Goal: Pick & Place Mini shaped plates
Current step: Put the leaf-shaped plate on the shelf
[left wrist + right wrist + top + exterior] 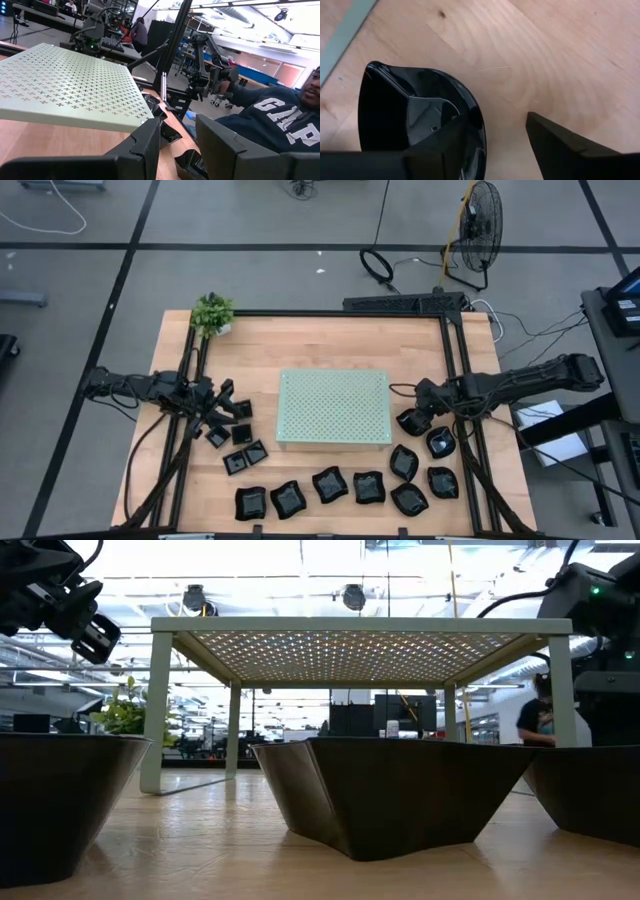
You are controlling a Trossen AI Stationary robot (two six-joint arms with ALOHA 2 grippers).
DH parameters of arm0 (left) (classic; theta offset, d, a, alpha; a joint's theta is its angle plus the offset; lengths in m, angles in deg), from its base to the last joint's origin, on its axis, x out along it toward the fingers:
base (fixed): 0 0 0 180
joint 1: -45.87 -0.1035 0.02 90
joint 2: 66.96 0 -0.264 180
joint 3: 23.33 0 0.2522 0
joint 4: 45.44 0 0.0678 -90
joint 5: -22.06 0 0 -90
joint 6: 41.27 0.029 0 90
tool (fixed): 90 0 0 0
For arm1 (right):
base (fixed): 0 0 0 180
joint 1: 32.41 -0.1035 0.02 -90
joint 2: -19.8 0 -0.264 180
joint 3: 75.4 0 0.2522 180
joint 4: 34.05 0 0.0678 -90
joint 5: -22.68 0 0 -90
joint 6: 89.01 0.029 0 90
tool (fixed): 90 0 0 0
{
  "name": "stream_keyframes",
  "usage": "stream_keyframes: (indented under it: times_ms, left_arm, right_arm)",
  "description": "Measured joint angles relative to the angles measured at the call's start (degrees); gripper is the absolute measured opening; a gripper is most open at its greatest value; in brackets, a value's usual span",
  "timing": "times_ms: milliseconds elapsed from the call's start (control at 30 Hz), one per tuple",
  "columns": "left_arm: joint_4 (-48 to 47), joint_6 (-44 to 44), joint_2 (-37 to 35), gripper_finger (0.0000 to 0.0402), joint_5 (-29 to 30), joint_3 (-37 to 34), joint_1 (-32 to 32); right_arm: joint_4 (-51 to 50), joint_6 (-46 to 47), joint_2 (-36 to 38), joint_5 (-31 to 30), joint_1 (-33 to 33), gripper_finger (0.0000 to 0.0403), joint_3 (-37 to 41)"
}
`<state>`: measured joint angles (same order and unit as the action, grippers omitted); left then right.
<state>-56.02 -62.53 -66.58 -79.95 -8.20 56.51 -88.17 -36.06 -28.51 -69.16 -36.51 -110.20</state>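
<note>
A: Status, left to right?

B: Left gripper (222, 402) hangs over the left cluster of mini shaped plates (236, 436), the small squares. Jaws spread, nothing between them in the left wrist view. It's not touching a plate.

A: Board?

B: Pale green perforated board (334, 407) sits mid-table on legs. Top is bare in the overhead view, no plates on it.

A: So nothing placed there?

B: Looks that way, if the board is the target; the task line doesn't say. Wavy squares still line the near edge (329, 484); the leaf-like ones sit near-right.

A: Right side?

B: Right gripper (418, 418) is low over a rounded leaf-like plate (415, 120), just right of the board. Jaws spread wide: one finger (445, 145) over the plate's bowl, the other finger (555, 140) outside above bare table (560, 55). Straddles the rim, not clamped yet.

A: Verdict?

B: Early, I'd say. Right arm is lining up a pick; the whole set remains on the table.
</note>
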Motion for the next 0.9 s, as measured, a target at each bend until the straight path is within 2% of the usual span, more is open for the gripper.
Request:
stream_keyframes:
  times_ms: [433, 900]
  left_arm:
    - [0.0, 0.0, 0.0, 0.0129, 0.0, 0.0, 0.0]
    - [0.0, 0.01, 0.0, 0.0129, 0.0, 0.0, -0.01]
  right_arm:
    - [1.38, 0.59, 2.98, 0.54, -0.02, 0.0169, 0.24]
    - [2.48, 0.17, 2.99, 0.12, -0.02, 0.0168, 0.22]
